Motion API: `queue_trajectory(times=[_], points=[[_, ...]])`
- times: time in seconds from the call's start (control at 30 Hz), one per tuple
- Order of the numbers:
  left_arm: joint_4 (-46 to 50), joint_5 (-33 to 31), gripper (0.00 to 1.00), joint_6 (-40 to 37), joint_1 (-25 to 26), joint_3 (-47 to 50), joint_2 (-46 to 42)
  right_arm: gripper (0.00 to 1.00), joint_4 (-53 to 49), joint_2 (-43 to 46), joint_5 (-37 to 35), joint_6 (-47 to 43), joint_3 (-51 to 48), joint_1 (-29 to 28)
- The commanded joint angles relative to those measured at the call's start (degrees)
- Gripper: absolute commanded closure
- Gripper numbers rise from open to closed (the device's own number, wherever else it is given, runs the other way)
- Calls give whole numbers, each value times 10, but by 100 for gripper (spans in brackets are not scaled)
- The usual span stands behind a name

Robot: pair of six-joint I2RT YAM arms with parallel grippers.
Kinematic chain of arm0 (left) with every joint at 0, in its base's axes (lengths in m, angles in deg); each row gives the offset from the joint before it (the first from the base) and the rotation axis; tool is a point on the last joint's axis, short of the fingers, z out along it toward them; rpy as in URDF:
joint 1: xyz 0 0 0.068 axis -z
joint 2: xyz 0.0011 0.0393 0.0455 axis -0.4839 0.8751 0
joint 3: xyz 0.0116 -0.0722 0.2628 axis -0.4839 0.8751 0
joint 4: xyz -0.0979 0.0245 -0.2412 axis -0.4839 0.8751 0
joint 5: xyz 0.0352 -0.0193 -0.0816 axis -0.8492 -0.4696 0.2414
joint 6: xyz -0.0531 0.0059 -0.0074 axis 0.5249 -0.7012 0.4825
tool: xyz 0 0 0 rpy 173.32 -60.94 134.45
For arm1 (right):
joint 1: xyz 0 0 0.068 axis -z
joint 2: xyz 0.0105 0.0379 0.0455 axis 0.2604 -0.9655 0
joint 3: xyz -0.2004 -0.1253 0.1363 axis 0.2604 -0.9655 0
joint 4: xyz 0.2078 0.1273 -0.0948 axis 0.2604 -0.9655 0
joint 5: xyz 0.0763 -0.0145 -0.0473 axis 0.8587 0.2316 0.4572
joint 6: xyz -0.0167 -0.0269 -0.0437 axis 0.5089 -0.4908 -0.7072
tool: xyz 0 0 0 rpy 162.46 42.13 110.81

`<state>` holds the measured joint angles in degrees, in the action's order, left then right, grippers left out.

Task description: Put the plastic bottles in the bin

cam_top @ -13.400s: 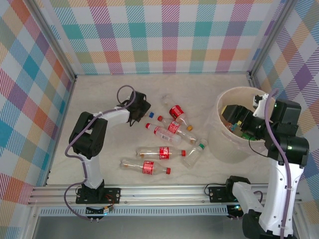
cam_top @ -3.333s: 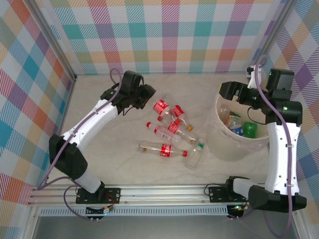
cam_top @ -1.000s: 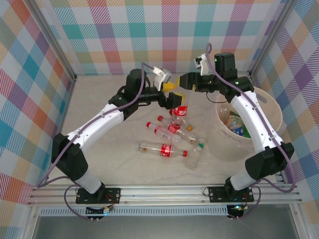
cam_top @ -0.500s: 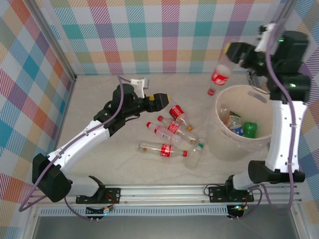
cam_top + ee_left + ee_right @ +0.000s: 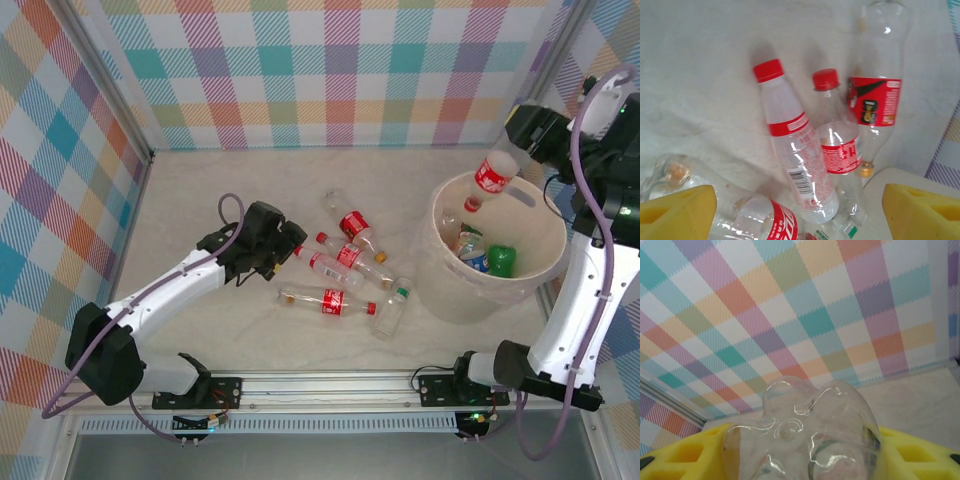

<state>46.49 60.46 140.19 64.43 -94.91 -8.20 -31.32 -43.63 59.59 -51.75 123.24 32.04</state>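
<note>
Seen from above, the bin (image 5: pixel 448 288) stands against the right edge of the table (image 5: pixel 200 190), about halfway along it. The right gripper (image 5: pixel 512 145) hangs above the bin's far rim with its fingers clamped on the base of the held bottle (image 5: pixel 488 178). That bottle is clear with a red label and hangs tilted, neck down, over the bin's mouth. Inside the bin lie a green bottle (image 5: pixel 503 258) and a few clear ones beside it. The loose bottles (image 5: pixel 340 262) lie on their sides in a scatter around the middle of the table, between the left gripper (image 5: pixel 283 245) and the bin. The left gripper sits low, just left of that scatter. Its finger spread cannot be made out from up here.

The left wrist camera shows the left gripper (image 5: pixel 799 212) with its yellow fingertips (image 5: pixel 675 212) spread wide at the two lower corners, gripping nothing. On the table below lie two red-capped bottles (image 5: pixel 795 160) side by side. An orange-capped bottle (image 5: pixel 875 100) with a red label lies to their right, and another labelled bottle (image 5: pixel 775 225) lies across the bottom edge.

The right wrist camera shows the right gripper (image 5: pixel 800 455) with the held bottle's clear, lobed base (image 5: pixel 805 430) pinched between its yellow pads (image 5: pixel 690 452), and the checked wall (image 5: pixel 790 300) behind.
</note>
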Motion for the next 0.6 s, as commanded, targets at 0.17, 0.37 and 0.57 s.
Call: queue_trajectory(times=[0.17,0.37,0.57], points=[[56,20,15,81,1,-18,48,51,46,76,53,1,-225,3],[37,-7,15,103,1,-21,54,52,98,111,61,6,-351,3],[54,-16,15,96,1,-33,55,52,129,124,48,-3,-426,3]])
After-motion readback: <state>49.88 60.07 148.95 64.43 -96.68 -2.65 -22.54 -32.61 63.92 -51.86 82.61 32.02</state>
